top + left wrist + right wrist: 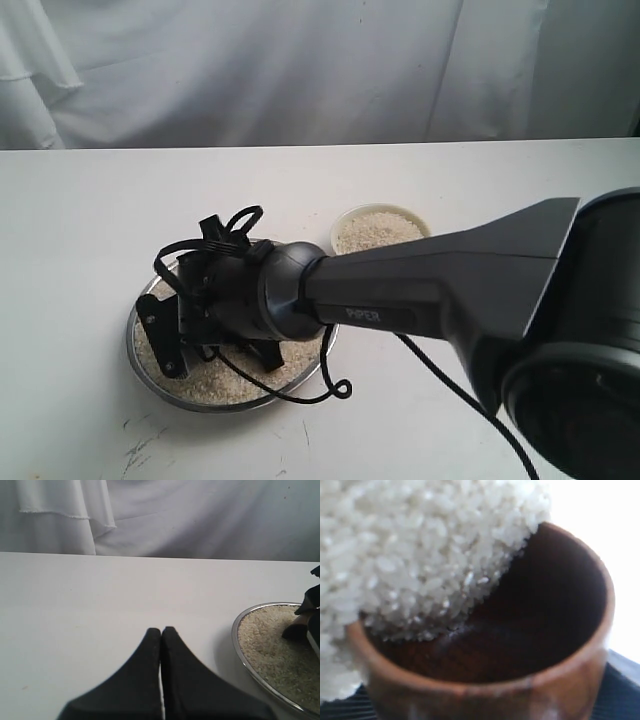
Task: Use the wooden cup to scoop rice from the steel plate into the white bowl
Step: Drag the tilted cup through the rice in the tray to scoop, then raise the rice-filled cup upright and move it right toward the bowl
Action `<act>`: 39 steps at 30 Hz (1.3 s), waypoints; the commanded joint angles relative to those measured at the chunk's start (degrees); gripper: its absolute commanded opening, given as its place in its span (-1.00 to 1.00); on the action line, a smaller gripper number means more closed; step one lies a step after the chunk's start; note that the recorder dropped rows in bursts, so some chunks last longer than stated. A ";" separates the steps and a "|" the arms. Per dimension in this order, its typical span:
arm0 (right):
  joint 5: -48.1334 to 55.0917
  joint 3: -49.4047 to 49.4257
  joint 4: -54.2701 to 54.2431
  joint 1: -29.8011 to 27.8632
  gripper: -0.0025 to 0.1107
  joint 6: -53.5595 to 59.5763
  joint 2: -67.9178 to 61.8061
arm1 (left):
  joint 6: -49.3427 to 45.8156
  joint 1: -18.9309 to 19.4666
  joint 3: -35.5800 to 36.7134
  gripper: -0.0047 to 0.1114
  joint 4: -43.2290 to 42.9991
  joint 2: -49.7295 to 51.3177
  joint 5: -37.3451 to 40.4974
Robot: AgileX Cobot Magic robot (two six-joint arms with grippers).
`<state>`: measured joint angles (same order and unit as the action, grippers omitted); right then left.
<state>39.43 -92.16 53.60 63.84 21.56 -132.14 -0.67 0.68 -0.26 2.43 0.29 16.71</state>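
The steel plate (146, 374) lies on the table front left of centre, covered with rice (215, 385). My right gripper (165, 340) reaches down into it and grips the wooden cup (560, 680), which the wrist hides in the exterior view. Seen from the right wrist, the cup's dark mouth is tipped into the rice (410, 555) and grains cover part of the opening. A ribbed pad (620, 692) shows beside the cup. The white bowl (345, 222) stands just behind the plate, holding rice. My left gripper (161, 630) is shut and empty over bare table beside the plate (236, 635).
A black cable (330, 388) loops from the right arm (440, 285) over the plate's front rim onto the table. A white cloth backdrop (300, 70) hangs behind the table's far edge. Dark scuff marks (140, 445) show near the front left.
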 commanded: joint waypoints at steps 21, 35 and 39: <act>-8.47 0.04 -9.66 -3.94 -0.96 -0.36 0.05 | 0.18 -0.09 0.26 -0.92 0.04 -0.29 -0.36; -11.25 0.04 -17.69 -6.70 -0.96 2.05 0.05 | 0.18 -0.09 0.26 -0.92 0.04 -0.29 -0.36; -12.48 0.04 -19.78 -6.82 -0.96 2.75 0.05 | 0.18 -0.09 0.26 -0.92 0.04 -0.29 -0.36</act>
<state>28.22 -92.34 36.28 57.46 23.84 -131.50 -0.67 0.68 -0.26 2.43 0.29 16.71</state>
